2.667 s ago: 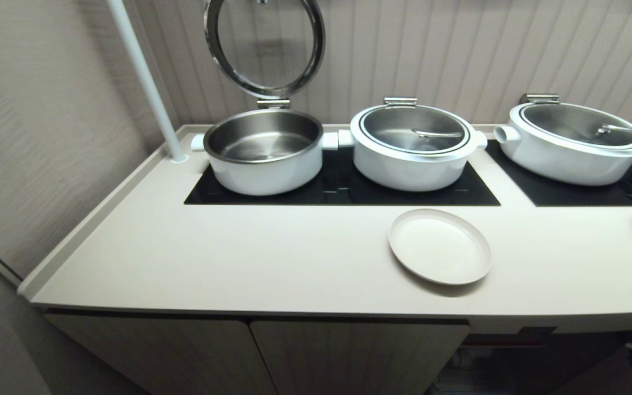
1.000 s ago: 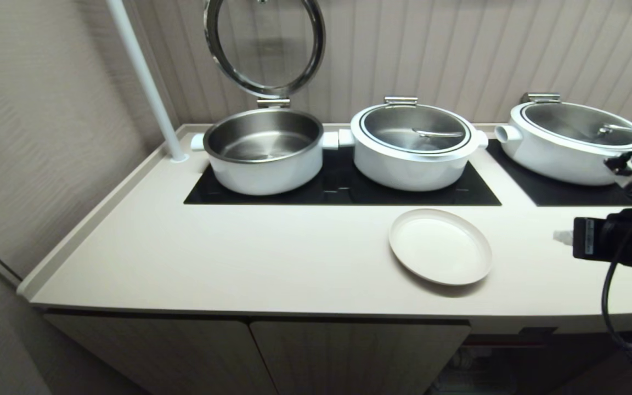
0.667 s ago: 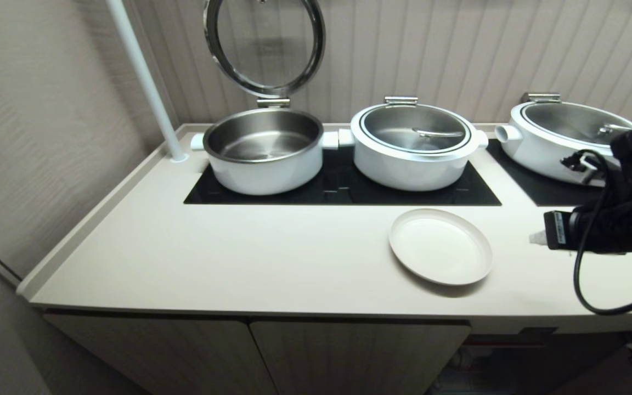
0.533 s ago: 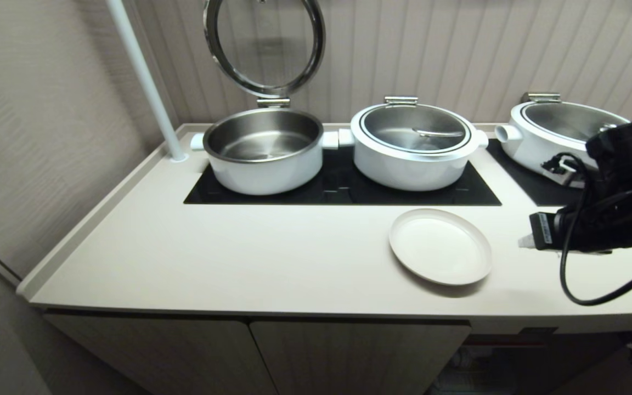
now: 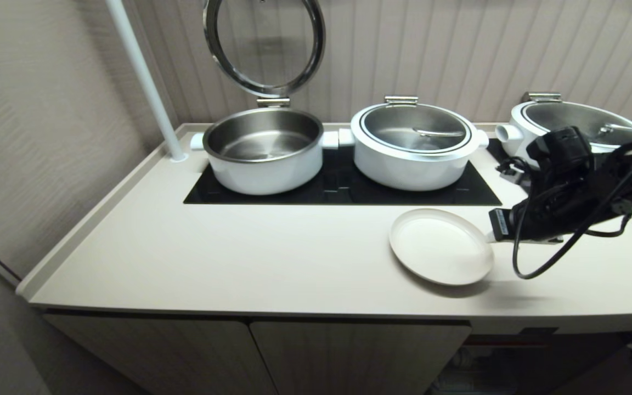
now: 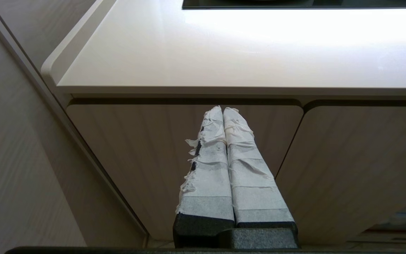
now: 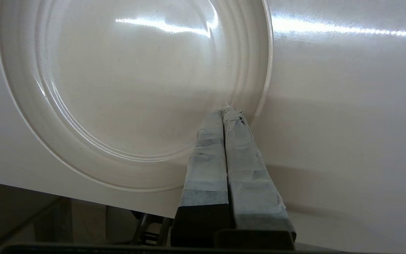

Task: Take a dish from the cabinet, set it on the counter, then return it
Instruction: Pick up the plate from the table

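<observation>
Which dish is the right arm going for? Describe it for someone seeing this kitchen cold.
On the cream counter, in front of the black cooktop, lies one shallow off-white plate, right gripper at its rim. Unlike the white pots behind, it is flat and lidless.

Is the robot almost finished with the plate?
About halfway. Done: the plate sits flat on the counter, out of the cabinet. In hand: the right gripper, shut, is at the plate's right rim but not holding it. Left: grab the plate and put it back. The left gripper hangs shut by the cabinet doors.
</observation>
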Controlling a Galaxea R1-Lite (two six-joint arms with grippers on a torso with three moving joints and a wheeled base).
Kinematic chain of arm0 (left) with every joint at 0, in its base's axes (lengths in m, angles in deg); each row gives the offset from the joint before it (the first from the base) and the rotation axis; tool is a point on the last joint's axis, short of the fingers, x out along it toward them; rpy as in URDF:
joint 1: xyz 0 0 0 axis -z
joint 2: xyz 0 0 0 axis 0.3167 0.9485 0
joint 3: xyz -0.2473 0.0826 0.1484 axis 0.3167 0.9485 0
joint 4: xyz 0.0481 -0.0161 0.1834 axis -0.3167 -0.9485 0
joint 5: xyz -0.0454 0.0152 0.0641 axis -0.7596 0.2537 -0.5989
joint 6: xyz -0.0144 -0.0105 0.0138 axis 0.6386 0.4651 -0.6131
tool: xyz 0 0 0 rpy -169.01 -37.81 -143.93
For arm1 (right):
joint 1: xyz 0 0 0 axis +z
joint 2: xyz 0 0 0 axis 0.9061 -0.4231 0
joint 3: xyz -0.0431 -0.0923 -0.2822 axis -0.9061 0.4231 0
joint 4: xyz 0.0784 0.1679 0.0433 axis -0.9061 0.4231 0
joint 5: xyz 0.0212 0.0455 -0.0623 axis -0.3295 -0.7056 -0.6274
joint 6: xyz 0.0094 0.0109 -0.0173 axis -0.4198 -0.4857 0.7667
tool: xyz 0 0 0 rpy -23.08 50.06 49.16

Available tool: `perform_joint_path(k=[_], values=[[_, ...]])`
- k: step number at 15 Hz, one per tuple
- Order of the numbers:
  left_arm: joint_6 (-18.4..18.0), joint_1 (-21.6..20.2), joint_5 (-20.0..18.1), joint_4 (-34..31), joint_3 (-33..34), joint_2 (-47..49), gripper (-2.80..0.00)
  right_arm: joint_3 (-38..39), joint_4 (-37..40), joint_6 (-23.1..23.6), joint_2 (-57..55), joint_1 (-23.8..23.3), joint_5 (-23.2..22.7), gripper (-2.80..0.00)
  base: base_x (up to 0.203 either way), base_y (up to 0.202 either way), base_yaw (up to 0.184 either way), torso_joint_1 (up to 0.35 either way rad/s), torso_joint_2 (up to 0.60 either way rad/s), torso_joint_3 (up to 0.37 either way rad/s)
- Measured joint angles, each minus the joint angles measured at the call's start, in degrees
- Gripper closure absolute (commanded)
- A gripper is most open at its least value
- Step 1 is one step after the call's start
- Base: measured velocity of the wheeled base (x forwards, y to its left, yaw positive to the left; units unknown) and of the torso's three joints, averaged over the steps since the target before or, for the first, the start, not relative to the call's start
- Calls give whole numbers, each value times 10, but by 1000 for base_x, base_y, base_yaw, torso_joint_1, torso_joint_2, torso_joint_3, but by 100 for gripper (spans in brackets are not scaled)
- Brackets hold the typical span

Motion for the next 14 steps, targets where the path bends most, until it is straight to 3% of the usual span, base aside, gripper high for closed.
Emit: perform_joint_path(k=[10,14], values=[[0,0,0,0,0,0,0,-53,13,1,-45,-11,5,0,0,0,0,0,0,0],[0,0,0,0,0,0,0,-77,18,-4,-59,-17,46,0,0,0,0,0,0,0]])
